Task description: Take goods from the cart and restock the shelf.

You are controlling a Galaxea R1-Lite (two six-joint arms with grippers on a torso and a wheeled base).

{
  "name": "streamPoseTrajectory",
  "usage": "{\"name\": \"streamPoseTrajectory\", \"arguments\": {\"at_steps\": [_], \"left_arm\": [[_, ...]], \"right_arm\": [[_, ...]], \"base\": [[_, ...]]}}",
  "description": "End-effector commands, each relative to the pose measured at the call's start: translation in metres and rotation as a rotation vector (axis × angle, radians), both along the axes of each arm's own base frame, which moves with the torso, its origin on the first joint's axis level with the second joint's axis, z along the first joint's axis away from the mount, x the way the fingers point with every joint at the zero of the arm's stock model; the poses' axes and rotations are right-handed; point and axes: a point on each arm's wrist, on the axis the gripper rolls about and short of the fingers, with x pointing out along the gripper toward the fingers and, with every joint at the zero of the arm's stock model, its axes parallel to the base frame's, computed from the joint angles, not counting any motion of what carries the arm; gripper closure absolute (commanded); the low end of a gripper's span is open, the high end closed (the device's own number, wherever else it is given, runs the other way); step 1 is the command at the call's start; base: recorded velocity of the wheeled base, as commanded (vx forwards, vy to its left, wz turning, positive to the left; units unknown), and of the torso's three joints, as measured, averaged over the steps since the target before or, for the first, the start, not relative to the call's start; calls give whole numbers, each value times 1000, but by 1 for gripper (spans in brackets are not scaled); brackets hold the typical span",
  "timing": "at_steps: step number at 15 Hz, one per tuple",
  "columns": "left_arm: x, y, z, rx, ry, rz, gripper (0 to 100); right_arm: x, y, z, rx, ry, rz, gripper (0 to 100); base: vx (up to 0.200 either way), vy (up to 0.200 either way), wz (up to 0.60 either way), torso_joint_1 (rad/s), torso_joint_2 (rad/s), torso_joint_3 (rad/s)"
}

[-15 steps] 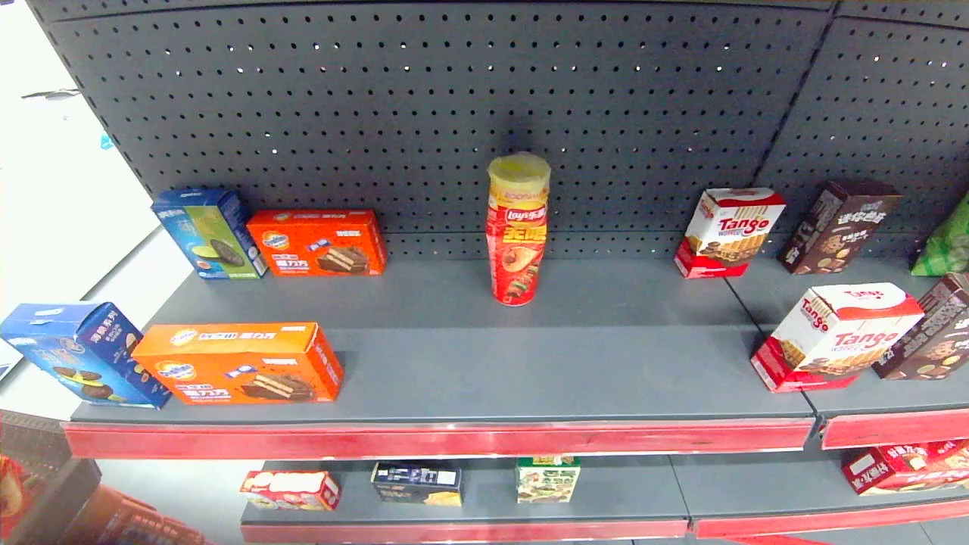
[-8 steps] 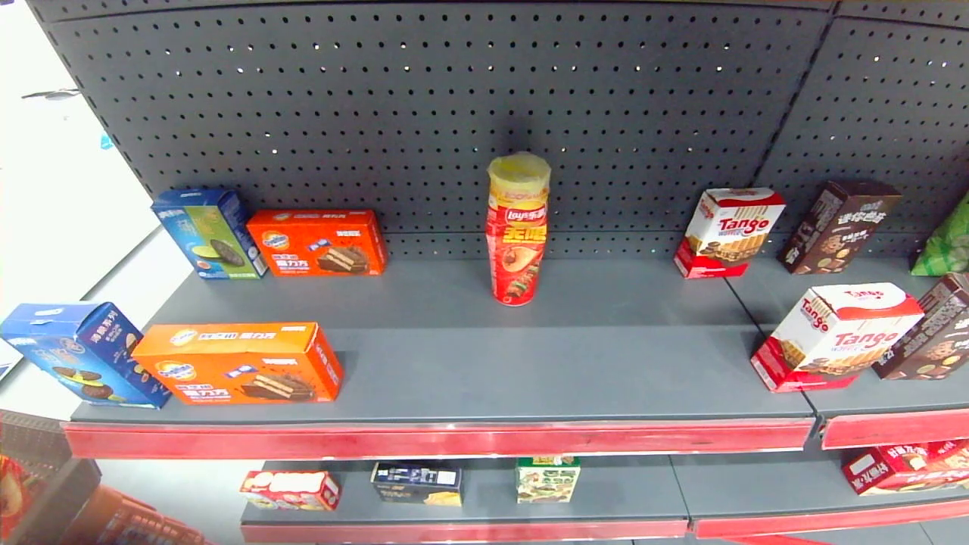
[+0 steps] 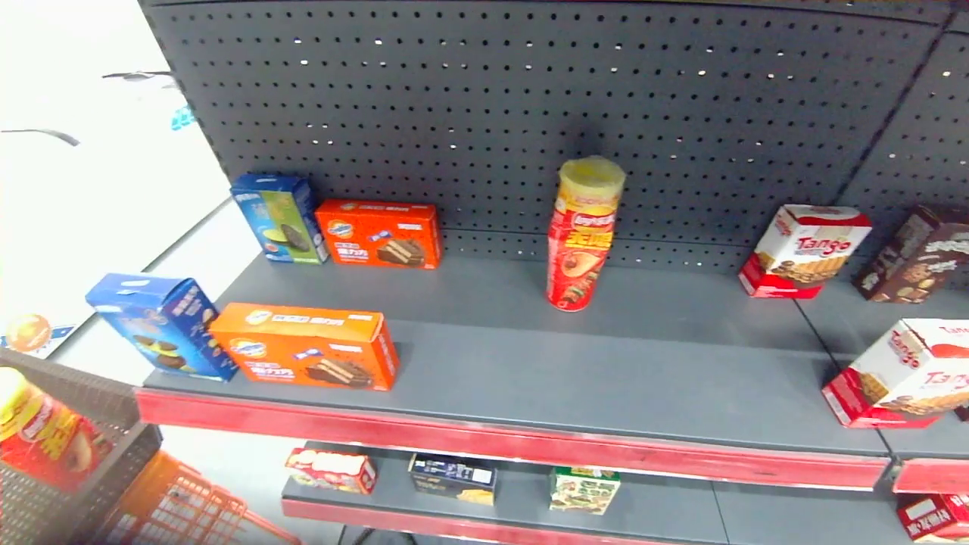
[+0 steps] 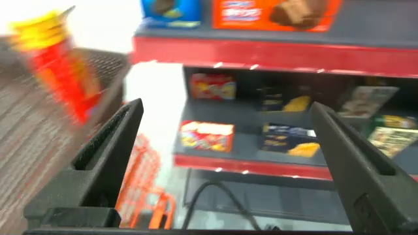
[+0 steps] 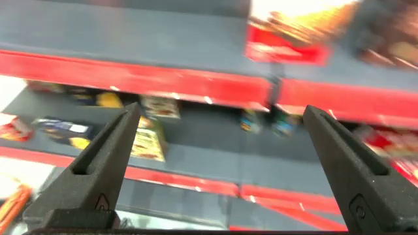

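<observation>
I count two red cylindrical chip tubes with yellow lids. The shelf tube (image 3: 579,235) stands upright mid-shelf, near the perforated metal backboard (image 3: 530,91). The cart tube (image 3: 38,431) sits in the cart's dark mesh basket (image 3: 113,462) at lower left (blurred in my left wrist view).

On the flat grey shelf (image 3: 606,371), rectangular cardboard boxes come in pairs. At the left are the front orange box (image 3: 306,356) and rear orange box (image 3: 378,233), and the front blue box (image 3: 163,325) and rear blue box (image 3: 280,218). At the right are the white-and-red rear wafer box (image 3: 802,250) and front wafer box (image 3: 901,375), plus two brown boxes (image 3: 912,253). Several small boxes sit on the lower shelf (image 3: 681,503).

The left gripper (image 4: 226,114) has its two black wedge fingers wide apart; so does the right gripper (image 5: 222,114).
</observation>
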Motion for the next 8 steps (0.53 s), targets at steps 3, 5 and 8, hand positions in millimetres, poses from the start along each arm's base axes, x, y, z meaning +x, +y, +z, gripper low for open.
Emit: {"name": "streamPoseTrajectory", "arguments": {"at_steps": [3,5,8], "left_arm": [[0,0,0,-1,-1,3,0],[0,0,0,-1,-1,3,0],[0,0,0,1,-1,1,0]], "right_arm": [[0,0,0,-1,1,2,0],[0,0,0,-1,1,2,0],[0,0,0,1,-1,-3,0]], "base": [[0,0,600,-1,1,2],[0,0,600,5,0,-5],[0,0,0,0,0,0]]}}
